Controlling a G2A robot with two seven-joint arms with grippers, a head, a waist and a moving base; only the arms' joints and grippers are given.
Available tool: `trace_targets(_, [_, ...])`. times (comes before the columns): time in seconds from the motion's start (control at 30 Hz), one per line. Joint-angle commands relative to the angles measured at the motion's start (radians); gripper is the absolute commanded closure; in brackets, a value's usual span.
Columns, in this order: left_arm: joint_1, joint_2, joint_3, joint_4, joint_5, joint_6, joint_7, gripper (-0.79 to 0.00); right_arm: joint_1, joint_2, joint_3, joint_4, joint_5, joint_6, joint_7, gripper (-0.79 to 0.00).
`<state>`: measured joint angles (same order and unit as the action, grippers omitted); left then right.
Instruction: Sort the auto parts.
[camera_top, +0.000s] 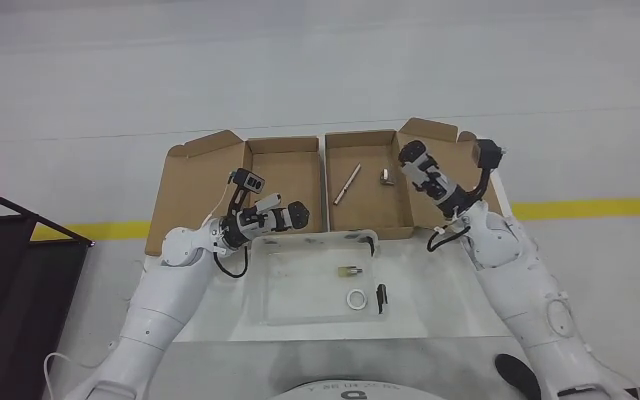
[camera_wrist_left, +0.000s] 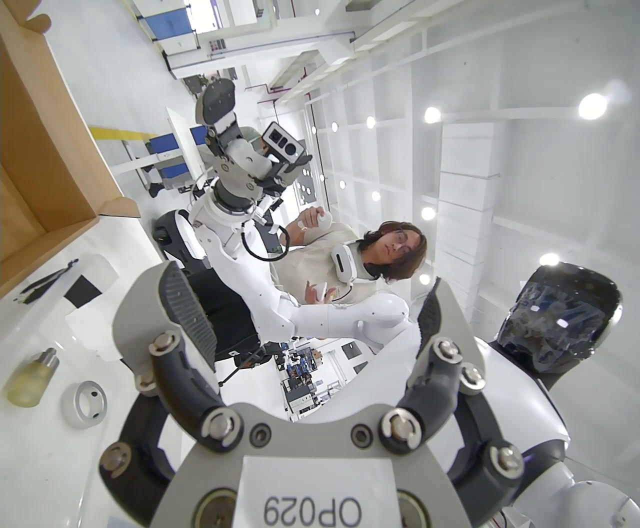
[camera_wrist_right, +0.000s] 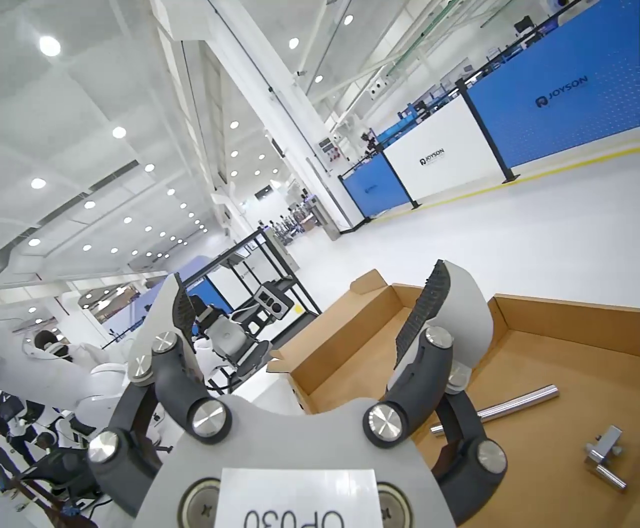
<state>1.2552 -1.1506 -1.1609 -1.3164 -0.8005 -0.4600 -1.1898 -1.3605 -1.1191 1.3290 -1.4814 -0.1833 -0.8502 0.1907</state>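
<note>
Left pincer (camera_wrist_left: 305, 287) and right pincer (camera_wrist_right: 309, 277) carry printed labels (camera_wrist_left: 305, 492).

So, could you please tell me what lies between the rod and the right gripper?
A small metal bracket lies between the rod and the right gripper, as the top view shows.

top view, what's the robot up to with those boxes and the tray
The robot seems to be sorting auto parts from the white tray into two cardboard boxes. Both grippers are open and empty: the left gripper hovers by the left box at the tray's far edge, the right gripper over the right box. That box holds a metal rod and a small bracket. A yellowish cylinder and a ring lie in the tray, and a black clip lies just outside its right edge.
</note>
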Motion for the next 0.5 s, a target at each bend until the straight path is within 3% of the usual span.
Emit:
trace_targets(0.0, [0.0,0.0,0.0,0.0,0.0,0.0,0.0,-0.785,-0.006,0.001,0.008,-0.001,0.023,-0.005,0.006,-0.785])
trace_targets(0.33, [0.0,0.0,0.0,0.0,0.0,0.0,0.0,-0.785,-0.011,0.001,0.009,0.0,0.051,-0.008,0.002,-0.785])
trace_targets(0.37, [-0.003,0.002,-0.003,0.002,0.03,-0.008,0.007,-0.785,-0.011,0.001,0.009,0.0,0.051,-0.008,0.002,-0.785])
trace_targets(0.47, [-0.006,0.014,-0.005,-0.051,0.426,-0.097,0.127,-0.785,-0.011,0.001,0.009,0.0,0.051,-0.008,0.002,-0.785])
